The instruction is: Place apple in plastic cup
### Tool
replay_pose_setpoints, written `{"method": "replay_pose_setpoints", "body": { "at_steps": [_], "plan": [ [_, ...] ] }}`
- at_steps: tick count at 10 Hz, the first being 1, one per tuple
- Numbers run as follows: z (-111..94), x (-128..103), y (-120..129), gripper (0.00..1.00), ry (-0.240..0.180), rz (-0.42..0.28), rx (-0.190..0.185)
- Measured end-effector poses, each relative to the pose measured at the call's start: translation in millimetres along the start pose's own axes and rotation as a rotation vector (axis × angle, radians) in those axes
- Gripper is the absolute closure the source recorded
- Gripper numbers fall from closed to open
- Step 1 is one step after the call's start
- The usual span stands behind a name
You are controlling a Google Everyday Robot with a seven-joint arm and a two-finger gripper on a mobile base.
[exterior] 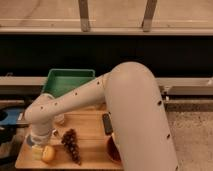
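Note:
The apple [48,153] is small and yellow-orange and lies on the front left corner of the wooden board [90,131]. My gripper [38,149] hangs from the white arm and hovers over the board beside the apple's left side, not touching it. A light-blue round thing, seemingly the plastic cup [5,116], shows at the far left edge, off the board and partly cut off by the frame.
A dark grape bunch [71,144] lies just right of the apple. A green tray [70,80] stands behind the board. A black flat item [107,123] and a dark bowl [114,149] sit at the board's right, partly behind my arm.

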Motion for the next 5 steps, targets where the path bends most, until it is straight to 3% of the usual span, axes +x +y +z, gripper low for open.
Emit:
{"method": "replay_pose_setpoints", "body": {
  "at_steps": [5],
  "plan": [
    [16, 9, 3, 0.39, -0.030, 0.022, -0.036]
  ]
}}
